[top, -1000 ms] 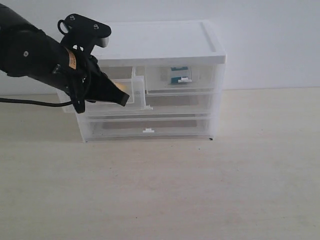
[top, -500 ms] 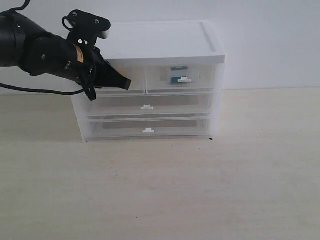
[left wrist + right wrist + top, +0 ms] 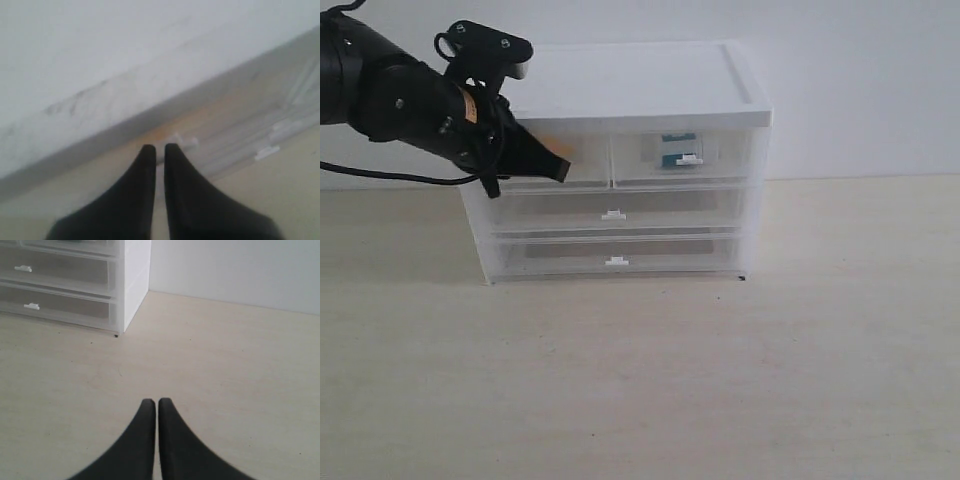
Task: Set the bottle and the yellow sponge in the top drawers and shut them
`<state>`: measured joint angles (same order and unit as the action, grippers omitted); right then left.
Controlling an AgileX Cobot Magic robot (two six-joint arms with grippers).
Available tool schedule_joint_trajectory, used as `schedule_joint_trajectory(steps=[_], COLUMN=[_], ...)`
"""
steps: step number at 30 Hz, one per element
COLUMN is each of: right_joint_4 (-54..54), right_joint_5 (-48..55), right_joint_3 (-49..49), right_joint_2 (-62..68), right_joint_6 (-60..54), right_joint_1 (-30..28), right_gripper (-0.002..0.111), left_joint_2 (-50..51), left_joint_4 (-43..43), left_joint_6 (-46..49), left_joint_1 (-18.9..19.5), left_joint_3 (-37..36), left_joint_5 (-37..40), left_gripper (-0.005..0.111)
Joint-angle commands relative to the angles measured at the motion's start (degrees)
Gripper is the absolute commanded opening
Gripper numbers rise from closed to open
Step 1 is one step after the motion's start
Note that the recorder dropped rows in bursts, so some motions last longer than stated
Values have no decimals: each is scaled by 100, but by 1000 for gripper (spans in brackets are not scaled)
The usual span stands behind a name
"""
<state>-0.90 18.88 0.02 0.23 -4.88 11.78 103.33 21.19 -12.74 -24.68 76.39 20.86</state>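
A white-topped cabinet (image 3: 640, 85) stands at 12 o'clock on the pale counter (image 3: 720, 380), both of its top drawers pushed in flush. The left end effector (image 3: 560, 172), reaching in from 10 o'clock, draws its black fingertips back from the front of the left top drawer (image 3: 585, 160). Its fingers are drawn almost together with only a thin slit between them and nothing in their hold. A faint yellow-orange tint behind that clear front, at 11 o'clock from the tips, marks the yellow sponge (image 3: 542, 149); its shape cannot be made out. The bottle (image 3: 677, 150), dark teal with a white band, sits inside the right top drawer (image 3: 730, 155), at 3 o'clock from the left end effector and just behind the small white clip handle (image 3: 690, 159). The two full-width drawers (image 3: 670, 208) below are closed as well. The right end effector (image 3: 157, 402) hangs over bare counter, well apart from the cabinet, which lies toward its 11 o'clock; its fingers are pressed together and hold nothing
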Motion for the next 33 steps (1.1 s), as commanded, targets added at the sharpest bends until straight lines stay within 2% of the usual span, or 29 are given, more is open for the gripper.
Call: schedule_joint_trajectory(steps=[1, 12, 18, 27, 33], right_joint_4=[18, 18, 18, 18, 18], right_joint_5=[-41, -41, -41, -41, -41], right_joint_3=[-2, -2, -2, -2, -2], right_joint_2=[-23, -23, -23, -23, -23], right_joint_6=[-3, -3, -3, -3, -3], right_joint_1=[-35, -35, -35, -35, -35], right_gripper=[0, 0, 0, 0, 0], left_joint_2=[-416, -1243, -2038, -3334, -4092], left_joint_4=[22, -243, -752, -842, -786], left_joint_6=[11, 203, 203, -588, -574], left_joint_1=[-51, -66, -66, -66, -66], left_joint_3=[32, -70, -1078, -2605, -3113], left_joint_5=[951, 2846, 2765, 2631, 2762], left_gripper=[5, 5, 5, 5, 5])
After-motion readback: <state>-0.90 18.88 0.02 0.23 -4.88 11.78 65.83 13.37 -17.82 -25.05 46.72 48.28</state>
